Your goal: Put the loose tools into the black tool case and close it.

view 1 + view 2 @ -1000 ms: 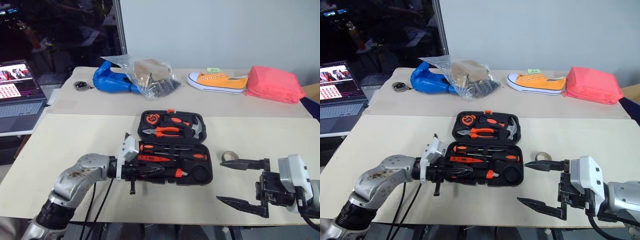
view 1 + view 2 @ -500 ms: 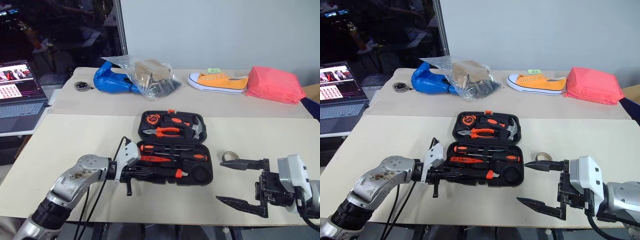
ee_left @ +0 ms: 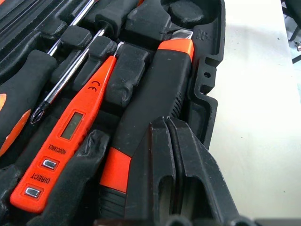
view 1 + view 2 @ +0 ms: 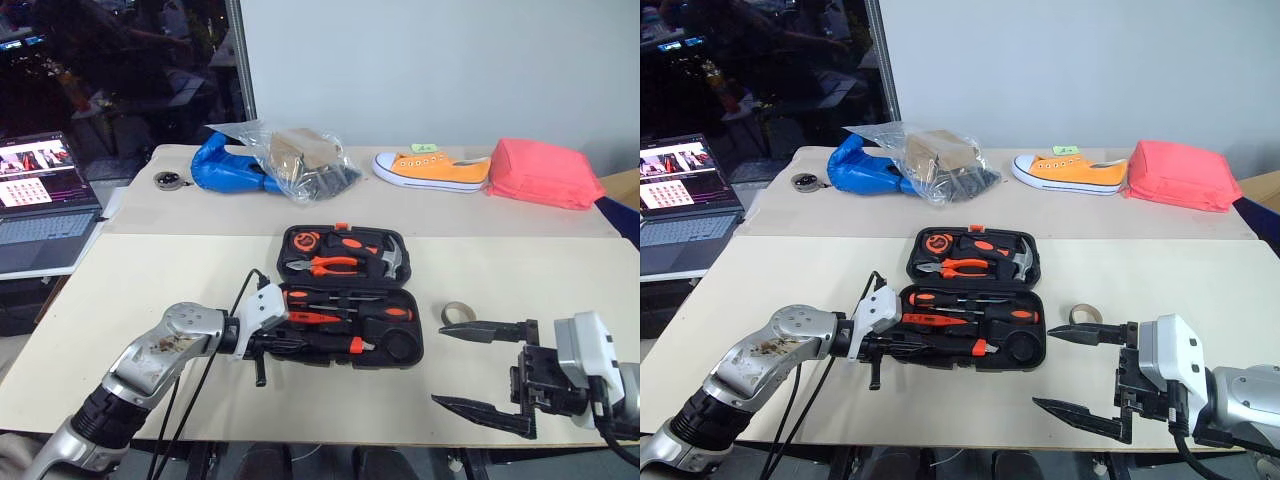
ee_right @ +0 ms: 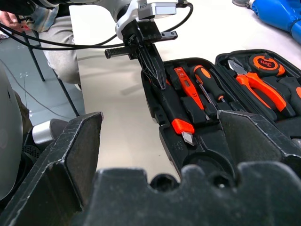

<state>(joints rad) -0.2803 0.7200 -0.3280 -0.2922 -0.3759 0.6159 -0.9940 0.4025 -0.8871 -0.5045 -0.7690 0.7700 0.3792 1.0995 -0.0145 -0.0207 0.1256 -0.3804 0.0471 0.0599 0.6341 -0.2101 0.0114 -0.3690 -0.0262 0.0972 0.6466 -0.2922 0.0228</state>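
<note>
The black tool case lies open in the middle of the near table, lid part away from me. In its base lie thin-shafted screwdrivers, an orange tester screwdriver and, in the front row, the black-and-orange utility knife. My left gripper is shut, with nothing between its fingers. Its tips rest on the black handle of the knife at the case's left end. My right gripper hangs open to the right of the case, above the table's front edge.
The lid part holds orange-handled pliers, a hammer and a tape measure. A tape roll lies right of the case. On the far table are a plastic bag, an orange shoe and a pink pouch. A laptop sits at far left.
My left gripper has sunk a little and turned, its tips staying on the knife at the case's left end. The right arm has kept still. The whole view has shifted slightly.
</note>
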